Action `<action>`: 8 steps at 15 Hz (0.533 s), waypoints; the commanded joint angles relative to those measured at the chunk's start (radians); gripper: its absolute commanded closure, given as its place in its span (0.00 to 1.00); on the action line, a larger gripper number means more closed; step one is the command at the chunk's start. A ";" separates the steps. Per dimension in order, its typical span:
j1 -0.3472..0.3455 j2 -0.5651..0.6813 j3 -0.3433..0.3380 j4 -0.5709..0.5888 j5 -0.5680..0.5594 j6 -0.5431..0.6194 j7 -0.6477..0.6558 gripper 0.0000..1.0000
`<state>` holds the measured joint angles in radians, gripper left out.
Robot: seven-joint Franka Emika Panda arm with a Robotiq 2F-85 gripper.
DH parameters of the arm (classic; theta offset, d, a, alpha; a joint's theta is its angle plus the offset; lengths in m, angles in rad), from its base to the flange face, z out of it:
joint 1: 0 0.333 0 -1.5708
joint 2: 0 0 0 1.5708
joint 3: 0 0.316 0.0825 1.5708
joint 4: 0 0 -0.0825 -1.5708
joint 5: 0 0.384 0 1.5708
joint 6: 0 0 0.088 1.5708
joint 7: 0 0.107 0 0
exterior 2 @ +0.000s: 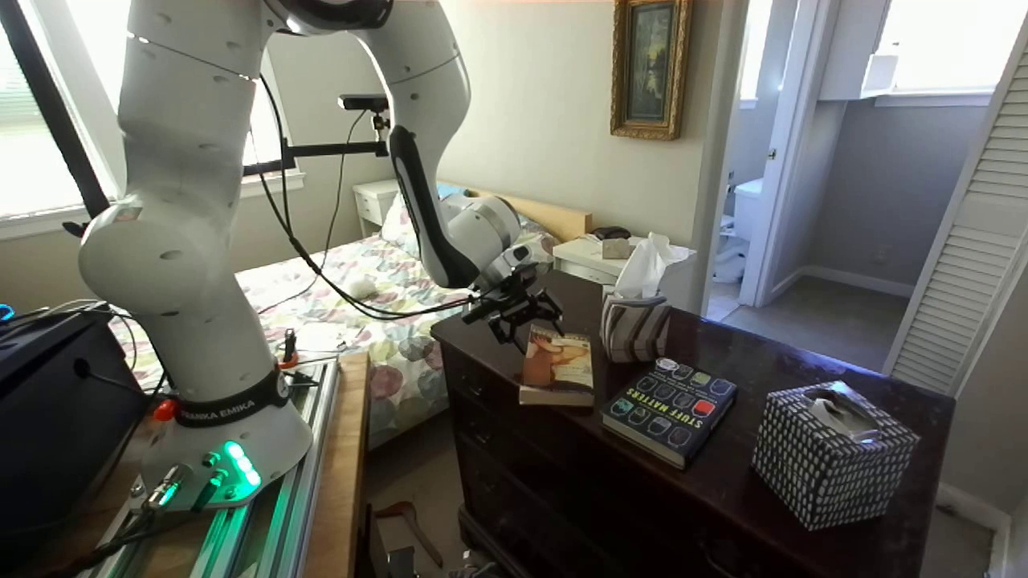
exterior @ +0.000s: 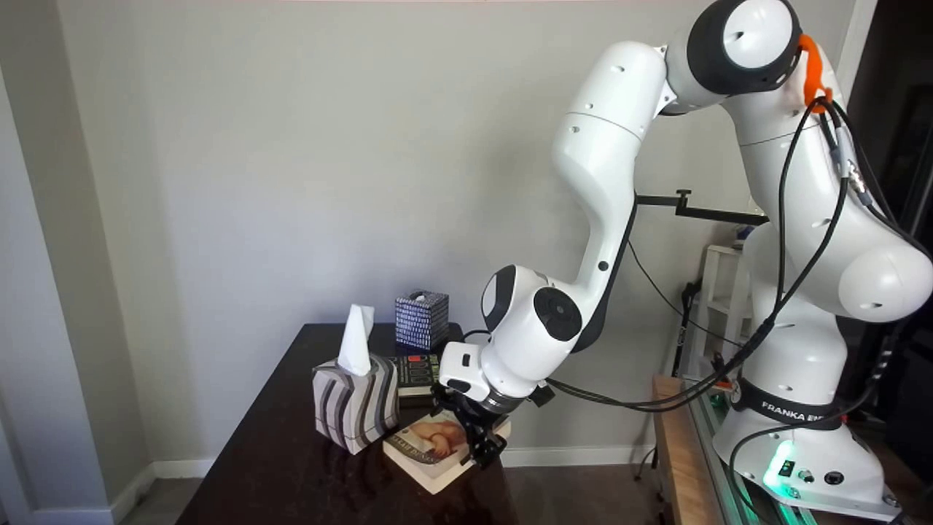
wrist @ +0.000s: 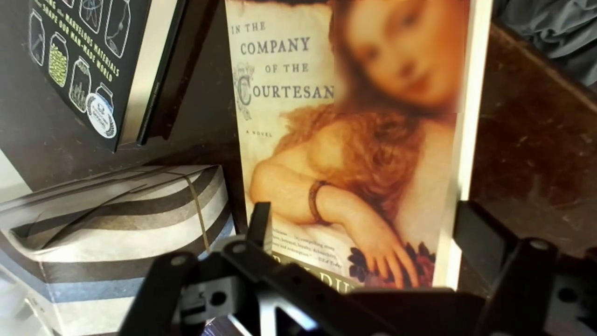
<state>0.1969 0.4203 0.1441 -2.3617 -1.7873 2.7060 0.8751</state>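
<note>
You have the black two-fingered gripper (wrist: 364, 212) spread wide across the lower end of the cream-and-orange paperback book (wrist: 354, 163), lying flat on the dark wooden dresser (exterior 2: 771, 349) beside the striped, fabric-looking tissue box (wrist: 130, 247). Alignment looks like the step in hand; contact is unclear, so the next move calls for checking finger clearance.

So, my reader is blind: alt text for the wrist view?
An open black gripper hangs at the lower end of a cream-and-orange paperback, "In the Company of the Courtesan". At picture left: a striped tissue box, a black jar-printed book.
</note>
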 commanded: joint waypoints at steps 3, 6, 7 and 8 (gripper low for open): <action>0.010 0.012 0.005 0.010 -0.024 -0.010 0.027 0.00; 0.011 0.000 0.006 0.001 -0.012 -0.008 0.014 0.00; 0.011 -0.004 0.006 -0.002 -0.007 -0.004 0.009 0.00; 0.011 -0.007 0.007 -0.006 0.000 -0.005 0.003 0.00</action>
<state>0.2016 0.4214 0.1459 -2.3618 -1.7873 2.7059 0.8751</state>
